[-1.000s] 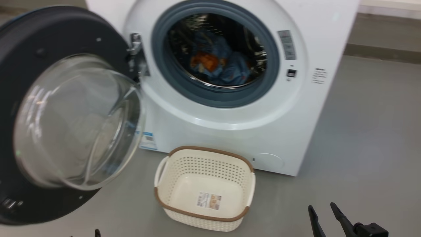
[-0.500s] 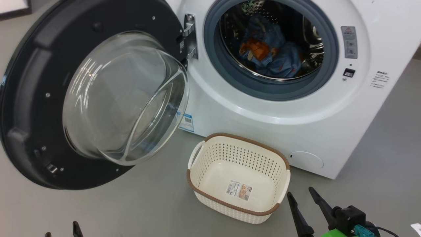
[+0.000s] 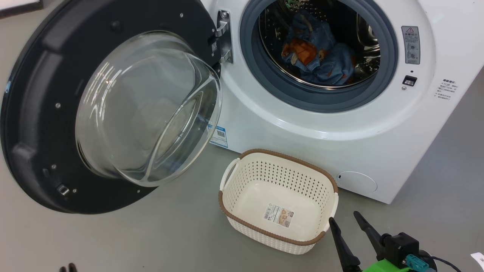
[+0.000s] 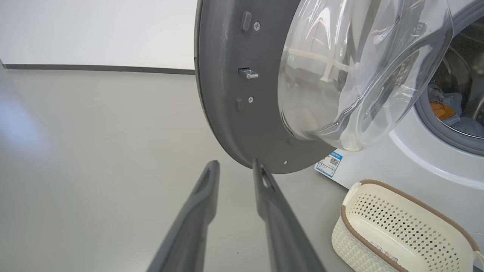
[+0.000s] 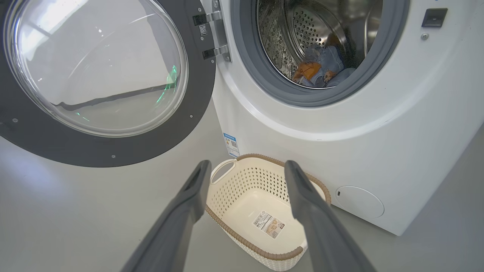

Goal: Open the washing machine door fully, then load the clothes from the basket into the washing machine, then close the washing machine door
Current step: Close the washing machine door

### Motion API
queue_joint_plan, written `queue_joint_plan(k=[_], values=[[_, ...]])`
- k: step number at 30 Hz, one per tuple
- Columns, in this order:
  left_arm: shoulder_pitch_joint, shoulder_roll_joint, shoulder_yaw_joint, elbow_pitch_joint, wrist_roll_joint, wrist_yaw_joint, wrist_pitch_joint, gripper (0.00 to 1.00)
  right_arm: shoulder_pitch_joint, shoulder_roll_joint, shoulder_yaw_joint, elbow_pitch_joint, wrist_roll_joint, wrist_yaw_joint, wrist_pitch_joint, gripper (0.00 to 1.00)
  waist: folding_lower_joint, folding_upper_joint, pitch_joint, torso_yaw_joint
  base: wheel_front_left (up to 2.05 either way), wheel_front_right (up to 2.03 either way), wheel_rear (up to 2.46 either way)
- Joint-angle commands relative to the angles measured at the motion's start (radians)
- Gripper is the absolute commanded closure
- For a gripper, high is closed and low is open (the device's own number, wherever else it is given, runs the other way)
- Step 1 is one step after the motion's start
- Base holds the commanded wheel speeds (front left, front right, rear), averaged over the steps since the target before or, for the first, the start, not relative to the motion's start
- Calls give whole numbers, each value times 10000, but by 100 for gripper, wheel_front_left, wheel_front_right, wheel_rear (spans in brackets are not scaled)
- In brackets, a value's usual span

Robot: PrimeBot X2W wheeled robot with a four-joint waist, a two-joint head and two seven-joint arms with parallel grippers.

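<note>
Clothes [image 3: 317,56] were loaded in the washing machine [image 3: 302,124], so the washing machine door [image 3: 34,94] was yet to be closed. The left end effector [image 4: 235,162] was partly opened, the right end effector [image 5: 245,164] widely, and nothing was held.

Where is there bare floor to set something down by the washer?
Bare floor lies left of the basket, in front of the open washing machine door; more lies right of the washing machine. It is tight between basket and machine.
</note>
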State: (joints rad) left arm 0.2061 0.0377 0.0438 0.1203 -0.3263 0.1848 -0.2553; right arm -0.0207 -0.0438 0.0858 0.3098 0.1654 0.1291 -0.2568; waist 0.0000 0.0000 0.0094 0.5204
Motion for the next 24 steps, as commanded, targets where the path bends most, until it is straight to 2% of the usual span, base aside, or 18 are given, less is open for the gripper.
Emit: queue_joint_plan(k=[1, 7, 10, 11, 13, 19, 24], values=[[-125, 126, 340, -150, -155, 44, -65, 100, -223, -64, 220, -200, -152, 16, -49, 0, 0, 0, -3, -1, 0, 0, 0], [-187, 126, 561, -183, -893, 86, -65, 100, -148, -64, 165, -227, -162, 16, -49, 0, 0, 0, 4, 14, 0, 0, 0], [-316, 126, 1048, -295, -2611, 1, -65, 100, -123, -64, 139, -243, -153, 16, -49, 0, 0, 0, 18, 34, 0, 0, 0], [-397, 126, 1289, -325, -3576, -114, -65, 100, -117, -64, 135, -247, -147, 16, -49, 0, 0, 0, 26, 43, 0, 0, 0], [-535, 126, 1862, -351, -4680, -454, -65, 100, -113, -64, 147, -243, -135, 16, -49, 0, 0, 0, 40, 50, 0, 0, 0], [-1401, 156, 3679, 436, -8343, -1961, 105, 100, -133, -64, 244, -190, -121, 16, -49, 0, 0, 0, 58, 54, 0, 0, 0], [-2506, 1313, 5042, 1452, -10809, -2515, 1561, 100, -110, -64, 233, -180, -163, 16, -49, 0, 0, 0, 56, 41, 0, 0, 0]])
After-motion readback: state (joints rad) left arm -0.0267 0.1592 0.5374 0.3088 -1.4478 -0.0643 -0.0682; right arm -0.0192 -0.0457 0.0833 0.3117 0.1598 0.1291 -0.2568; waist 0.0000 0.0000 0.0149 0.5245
